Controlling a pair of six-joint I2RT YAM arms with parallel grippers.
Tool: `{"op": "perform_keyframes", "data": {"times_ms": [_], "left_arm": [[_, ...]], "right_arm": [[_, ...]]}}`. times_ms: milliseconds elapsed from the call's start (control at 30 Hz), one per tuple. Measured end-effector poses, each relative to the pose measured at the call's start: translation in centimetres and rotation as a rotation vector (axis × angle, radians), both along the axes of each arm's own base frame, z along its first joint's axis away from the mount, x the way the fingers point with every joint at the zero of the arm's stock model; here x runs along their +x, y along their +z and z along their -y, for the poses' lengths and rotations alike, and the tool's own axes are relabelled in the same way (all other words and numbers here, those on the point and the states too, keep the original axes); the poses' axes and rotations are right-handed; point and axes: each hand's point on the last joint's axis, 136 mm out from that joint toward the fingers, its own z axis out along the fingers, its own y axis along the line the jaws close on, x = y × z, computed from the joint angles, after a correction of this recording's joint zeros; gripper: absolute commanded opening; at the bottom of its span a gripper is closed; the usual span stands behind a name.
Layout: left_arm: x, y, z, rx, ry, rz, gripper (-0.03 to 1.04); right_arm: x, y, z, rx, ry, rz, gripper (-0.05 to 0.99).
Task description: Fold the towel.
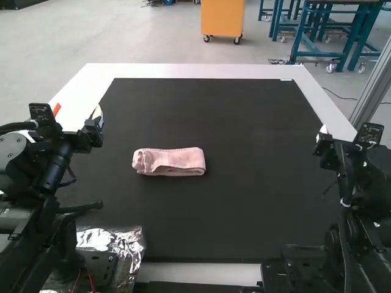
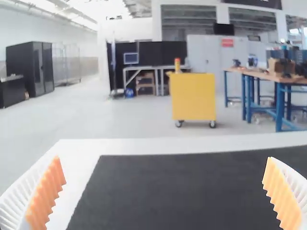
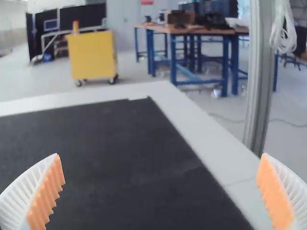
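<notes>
From above, a folded pink towel [image 1: 174, 162]; from the wrists, left tool [image 1: 77, 112], right tool [image 1: 330, 139] wide open, empty.

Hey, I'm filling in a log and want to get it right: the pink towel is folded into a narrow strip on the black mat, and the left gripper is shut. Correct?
Not quite: the left gripper is open, spread wide, as the left wrist view shows. The pink towel does lie folded into a narrow strip on the black mat.
</notes>
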Motion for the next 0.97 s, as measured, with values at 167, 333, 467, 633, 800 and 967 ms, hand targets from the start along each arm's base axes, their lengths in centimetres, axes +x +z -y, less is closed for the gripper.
{"op": "perform_keyframes", "data": {"times_ms": [167,333,467,633,800,967], "left_arm": [[0.7,-5.2,-1.8,-0.002,0.103,-0.167,0.97],[0.6,-6.2,-2.3,-0.067,0.127,-0.2,0.97],[0.6,-6.2,-2.4,-0.099,0.133,-0.197,0.97],[0.6,-6.2,-2.5,-0.114,0.136,-0.195,0.97],[0.6,-6.2,-2.6,-0.119,0.139,-0.195,0.97],[0.6,-6.2,-2.6,-0.122,0.138,-0.194,0.97]], "right_arm": [[0.0,-2.2,-0.4,-0.006,0.023,-0.091,0.92],[0.1,-2.2,-0.5,-0.009,0.031,-0.091,0.92],[0.1,-2.2,-0.6,-0.009,0.035,-0.092,0.92],[0.1,-2.2,-0.6,-0.009,0.037,-0.092,0.92],[0.1,-2.2,-0.6,-0.009,0.037,-0.092,0.92],[0.1,-2.2,-0.6,-0.01,0.037,-0.092,0.92]]}}
